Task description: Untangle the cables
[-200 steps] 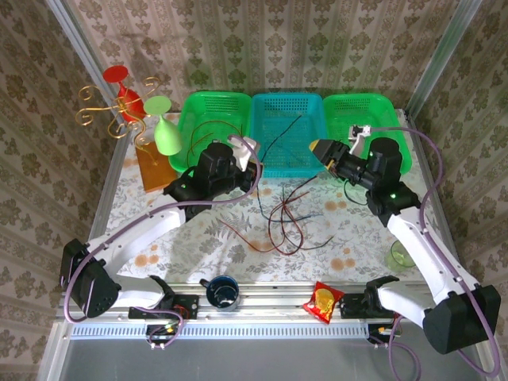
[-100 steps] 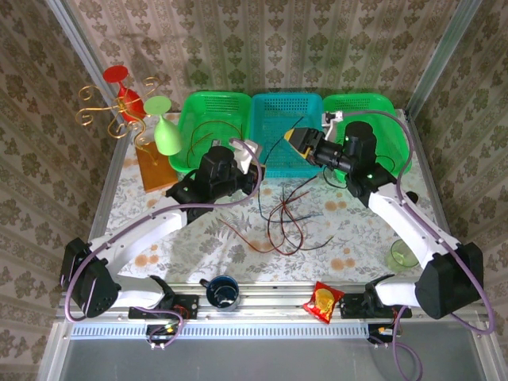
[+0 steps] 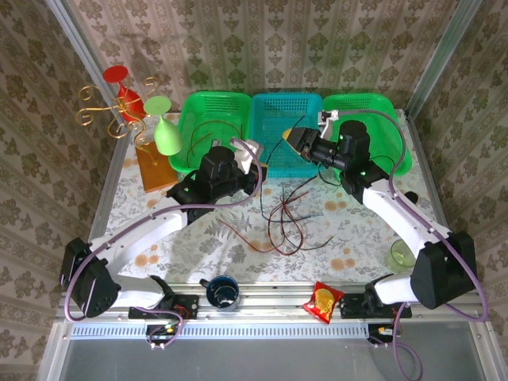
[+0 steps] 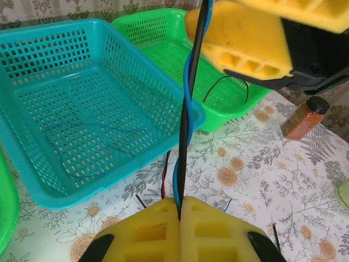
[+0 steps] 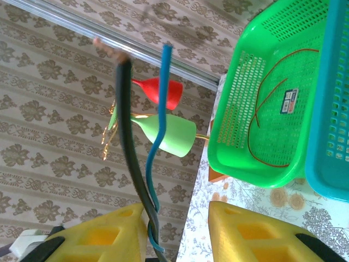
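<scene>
Overhead view from behind, wrist views close, all sharing teal basket (image 3: 266, 119)

Thin red, black, blue cables (image 3: 275, 216), loosely tangled

Cables (image 4: 184, 125): smooth, slightly glossy plastic sheath, 1 black and 1 blue; the black one's stripped tip (image 5: 109, 52) bares coppery metal strands. Pads (image 4: 218, 229): matt yellow moulded plastic with recessed cells. Teal basket (image 4: 49, 54) and green basket (image 4: 147, 30): perforated plastic, soft sheen. Table cover (image 4: 262, 164): smooth floral print, cloth or vinyl not distinguishable. Rail (image 3: 262, 298): brushed metal. Packet (image 3: 324, 302): glossy, crinkled film. Bottle (image 4: 305, 117): smooth brown body, matt black cap.
</scene>
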You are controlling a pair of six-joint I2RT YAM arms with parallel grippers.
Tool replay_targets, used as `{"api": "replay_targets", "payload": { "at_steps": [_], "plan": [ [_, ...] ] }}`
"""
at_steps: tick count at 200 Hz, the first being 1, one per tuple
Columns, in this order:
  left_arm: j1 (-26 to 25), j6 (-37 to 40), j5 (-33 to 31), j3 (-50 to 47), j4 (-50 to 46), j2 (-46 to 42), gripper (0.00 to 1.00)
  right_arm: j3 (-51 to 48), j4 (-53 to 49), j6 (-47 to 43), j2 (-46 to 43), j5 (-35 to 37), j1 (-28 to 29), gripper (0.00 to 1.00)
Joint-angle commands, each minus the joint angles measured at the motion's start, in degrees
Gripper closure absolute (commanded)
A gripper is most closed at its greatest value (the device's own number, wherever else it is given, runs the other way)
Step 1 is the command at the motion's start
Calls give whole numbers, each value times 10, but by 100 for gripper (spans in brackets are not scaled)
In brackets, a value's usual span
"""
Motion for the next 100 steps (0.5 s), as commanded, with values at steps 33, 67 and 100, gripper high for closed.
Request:
{"api": "replay_targets", "payload": {
  "at_steps": [33, 67, 100],
  "plan": [
    [-11, -9, 7, -6, 14, -11, 100, 16, 50, 6, 14, -3, 9, 82],
    [-11, -11, 8, -10, 16, -12, 100, 12, 49, 9, 23, -2, 9, 100],
    [-12, -15, 6, -14, 22, -14, 91, -1, 61, -5, 16, -18, 11, 100]
  ]
}}
